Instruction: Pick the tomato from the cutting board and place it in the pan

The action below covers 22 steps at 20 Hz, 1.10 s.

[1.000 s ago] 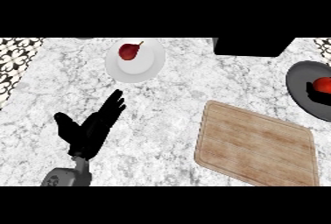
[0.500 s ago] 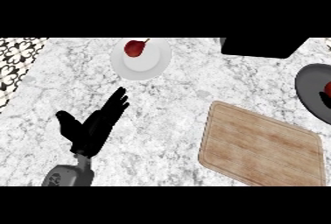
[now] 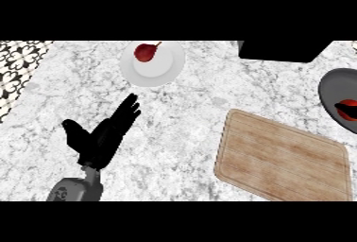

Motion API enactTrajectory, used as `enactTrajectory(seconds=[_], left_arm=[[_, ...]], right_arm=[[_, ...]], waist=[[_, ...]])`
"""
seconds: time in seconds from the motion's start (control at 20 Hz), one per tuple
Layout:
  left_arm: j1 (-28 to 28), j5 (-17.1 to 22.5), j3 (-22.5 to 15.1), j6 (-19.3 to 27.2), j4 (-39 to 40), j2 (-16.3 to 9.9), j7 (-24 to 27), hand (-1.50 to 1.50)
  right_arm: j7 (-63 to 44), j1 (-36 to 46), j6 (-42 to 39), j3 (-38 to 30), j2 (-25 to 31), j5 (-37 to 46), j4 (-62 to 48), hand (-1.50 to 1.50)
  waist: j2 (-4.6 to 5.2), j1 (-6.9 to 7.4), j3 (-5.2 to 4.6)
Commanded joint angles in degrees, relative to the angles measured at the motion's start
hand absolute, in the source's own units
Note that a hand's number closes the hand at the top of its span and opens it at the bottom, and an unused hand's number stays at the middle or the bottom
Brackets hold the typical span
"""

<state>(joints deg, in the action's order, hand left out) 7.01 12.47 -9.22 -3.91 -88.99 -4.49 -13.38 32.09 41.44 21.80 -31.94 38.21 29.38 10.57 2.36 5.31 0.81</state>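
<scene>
Looking down on the marble table (image 3: 181, 118), I see the wooden cutting board (image 3: 282, 158) bare at the right, and the tomato (image 3: 347, 109) already lying in the dark pan (image 3: 333, 90) at the right edge, half cut off by the view. My left hand (image 3: 101, 137) rests at the lower left with straight, released fingers holding nothing, the right hand's fingers show over the tomato at the right edge, and a white plate (image 3: 155, 66) carries a small red fruit (image 3: 145, 52). I judge the tomato light, smooth and soft-skinned, so fingers should cup its round sides.

no readable text, no labels, no brands, no numbers, no signs anywhere
</scene>
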Motion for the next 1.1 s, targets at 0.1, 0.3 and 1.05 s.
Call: enactTrajectory(seconds=[0.1, 0.3, 1.05], left_arm=[[-0.02, -0.59, 0.02, 1.13, 0.75, 0.79, 0.15, 0.0], [-1.4, -0.69, -0.2, 0.38, 0.35, 0.44, 1.27, 0.0], [-1.68, -0.6, 0.7, 1.24, -0.55, 0.45, 0.63, 0.0]], right_arm=[[6.19, 1.12, -9.57, -8.39, 0.43, -9.19, 0.11, -1.5], [4.4, -0.28, -18.61, -10.64, 3.74, -11.61, -2.65, -1.5], [14.43, -12.48, -48.07, -10.55, 12.02, -12.36, -3.77, -1.5]], waist=[[-0.01, -1.49, 0.17], [-0.12, -1.4, -0.01], [-0.8, -3.02, -0.01]])
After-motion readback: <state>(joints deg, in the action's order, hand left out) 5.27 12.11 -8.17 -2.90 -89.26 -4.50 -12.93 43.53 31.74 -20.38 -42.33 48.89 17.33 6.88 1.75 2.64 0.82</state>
